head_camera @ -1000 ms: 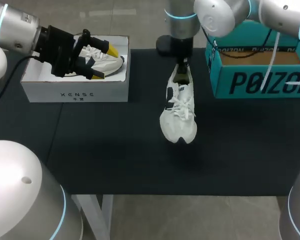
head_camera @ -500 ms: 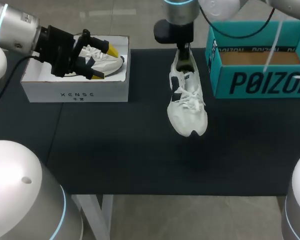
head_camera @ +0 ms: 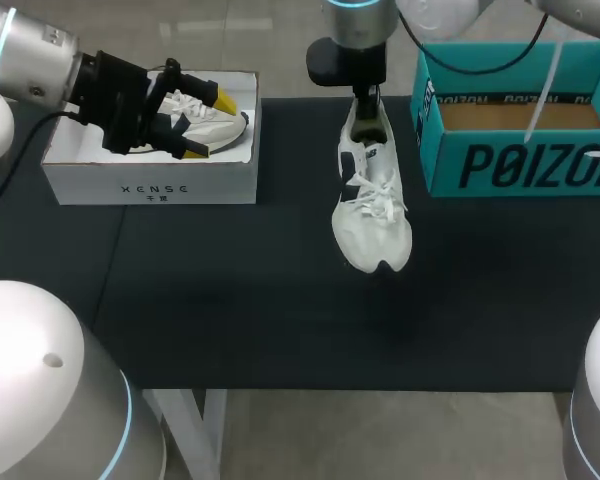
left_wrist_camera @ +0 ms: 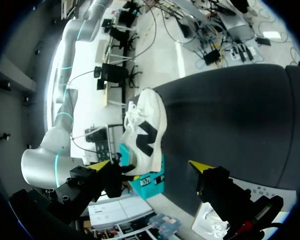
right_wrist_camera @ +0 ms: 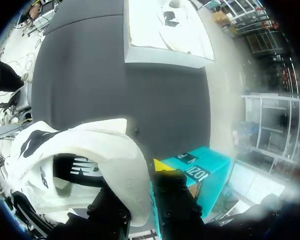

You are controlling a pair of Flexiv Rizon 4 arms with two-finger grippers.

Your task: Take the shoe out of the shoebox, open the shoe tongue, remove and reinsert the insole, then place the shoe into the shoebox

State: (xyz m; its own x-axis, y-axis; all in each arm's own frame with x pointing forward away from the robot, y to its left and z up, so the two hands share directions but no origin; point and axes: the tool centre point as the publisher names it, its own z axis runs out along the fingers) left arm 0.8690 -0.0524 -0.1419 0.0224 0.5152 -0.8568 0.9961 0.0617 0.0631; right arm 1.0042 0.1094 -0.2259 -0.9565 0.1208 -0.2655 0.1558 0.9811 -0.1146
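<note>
right pincer: clenching the heel of the shoe, toe hanging down beside the teal shoebox
left pincer: hovering released over the white box

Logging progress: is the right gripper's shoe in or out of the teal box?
Out: the shoe hangs from the right gripper over the table, beside the teal box.

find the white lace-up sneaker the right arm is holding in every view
Head view: white lace-up sneaker held by its heel in the right gripper, over the middle of the black table.
Left wrist view: sneaker ahead of the open left gripper.
Right wrist view: its heel sits clamped between the right gripper's fingers.
Shared landmark: teal cardboard box, beside the sneaker in all three.
</note>
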